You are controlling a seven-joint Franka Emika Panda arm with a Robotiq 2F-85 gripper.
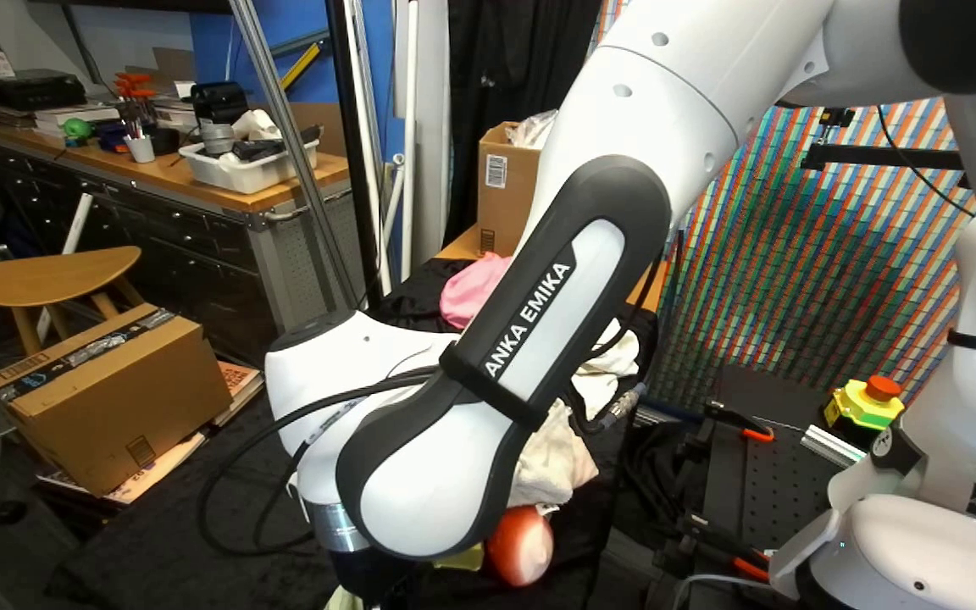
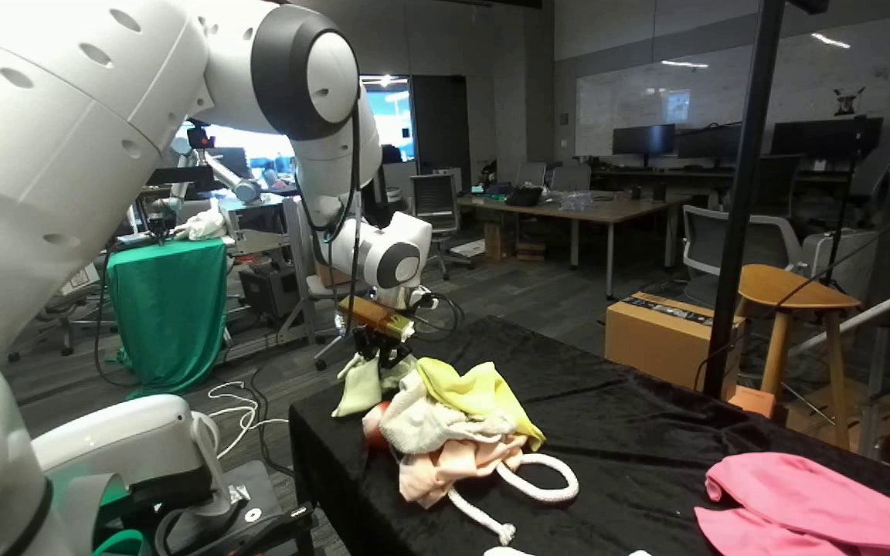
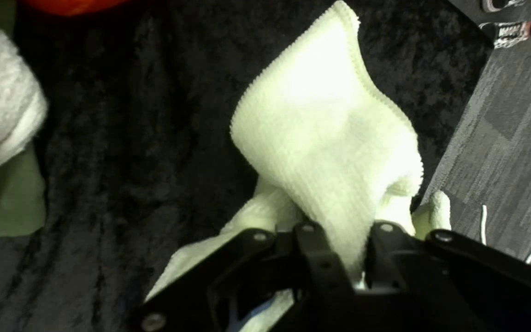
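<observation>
In the wrist view, the black two-fingered gripper (image 3: pixel 346 240) hides part of the gathered pale yellow-green terry cloth (image 3: pixel 321 129); the top edge cuts off a rounded red object (image 3: pixel 74 5). In an exterior view, the thick white-and-black robot arm (image 1: pixel 539 313) covers part of the smooth pink cloth (image 1: pixel 471 292). In an exterior view, the right and bottom edges cut the pink cloth (image 2: pixel 808 494), and a white sliver (image 2: pixel 505 552) at the bottom shows too little to identify.
</observation>
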